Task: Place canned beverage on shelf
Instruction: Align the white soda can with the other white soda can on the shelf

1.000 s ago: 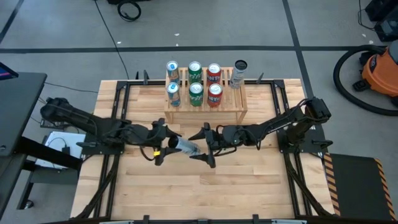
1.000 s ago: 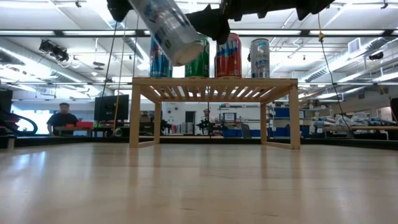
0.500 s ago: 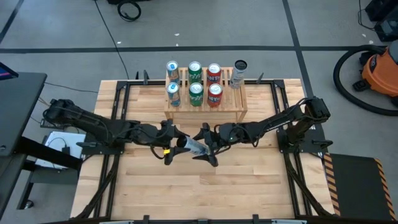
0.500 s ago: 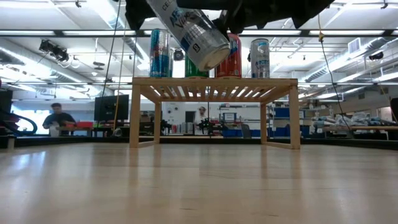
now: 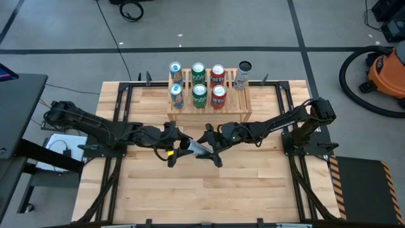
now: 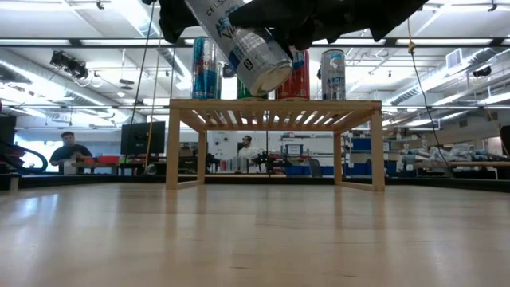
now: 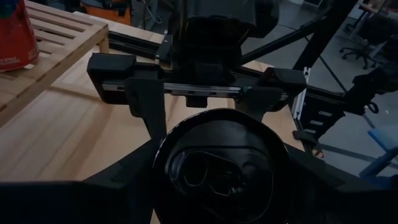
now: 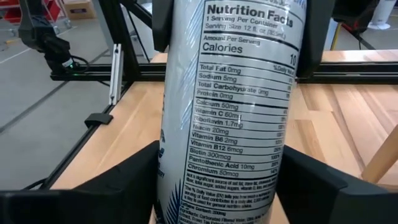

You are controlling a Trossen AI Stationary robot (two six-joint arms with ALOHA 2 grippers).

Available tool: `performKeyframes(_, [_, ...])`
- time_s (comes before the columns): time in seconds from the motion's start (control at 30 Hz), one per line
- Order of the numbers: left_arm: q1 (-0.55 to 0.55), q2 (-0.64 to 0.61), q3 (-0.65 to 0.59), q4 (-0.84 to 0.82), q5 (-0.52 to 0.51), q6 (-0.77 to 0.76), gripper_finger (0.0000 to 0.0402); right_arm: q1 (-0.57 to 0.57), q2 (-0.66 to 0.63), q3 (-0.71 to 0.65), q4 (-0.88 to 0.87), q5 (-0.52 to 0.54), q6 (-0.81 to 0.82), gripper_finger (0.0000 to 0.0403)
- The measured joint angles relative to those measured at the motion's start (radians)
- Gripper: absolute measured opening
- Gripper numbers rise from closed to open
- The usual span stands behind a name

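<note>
A slim silver-white can (image 5: 191, 147) hangs in the air over the middle of the table, tilted; it also shows in the low view (image 6: 243, 44). My left gripper (image 5: 178, 147) is shut on its top end. My right gripper (image 5: 207, 145) is open, with one finger on each side of the can's lower body (image 8: 230, 112). The light wooden shelf (image 5: 235, 104) stands at the far middle. It carries blue, green and red cans in two rows and a silver can (image 5: 240, 75) at its back right. My left gripper pinches the can's sides just behind the dark lid (image 7: 160, 163) between its two fingers. The fingers come about level from the table's left and lie along the can. The can is lifted clear and tilted, its bottom end (image 6: 267, 73) lower and toward the right arm. My right gripper's fingers (image 8: 127, 180) stand close beside the can's body; I cannot tell whether they touch it.
The shelf's front step is bare at its right end (image 5: 237, 101). Bare wooden tabletop (image 5: 202, 196) lies on the near side of both arms. People (image 6: 68, 147) show in the room beyond the table. An orange vacuum (image 5: 386, 69) stands on the floor at the right.
My left gripper has carried the can toward the table's right, still lifted and tilted. My right gripper has hardly moved sideways, but its open fingers now stand around the can's lower end.
</note>
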Motion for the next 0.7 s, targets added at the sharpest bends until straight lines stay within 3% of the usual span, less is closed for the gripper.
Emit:
performKeyframes(0.1, [0.002,0.000,-0.001,0.013,0.000,-0.017,0.0261,0.000,-0.002,0.000,0.001,0.002,0.003,0.0258])
performKeyframes(0.47, [0.004,-0.002,0.000,0.027,-0.009,0.026,0.0308,0.001,-0.002,0.000,-0.007,0.013,0.015,0.0258])
performKeyframes(0.7, [0.010,-0.003,0.001,0.040,0.001,0.054,0.0315,0.004,-0.001,-0.001,-0.018,0.114,0.041,0.0258])
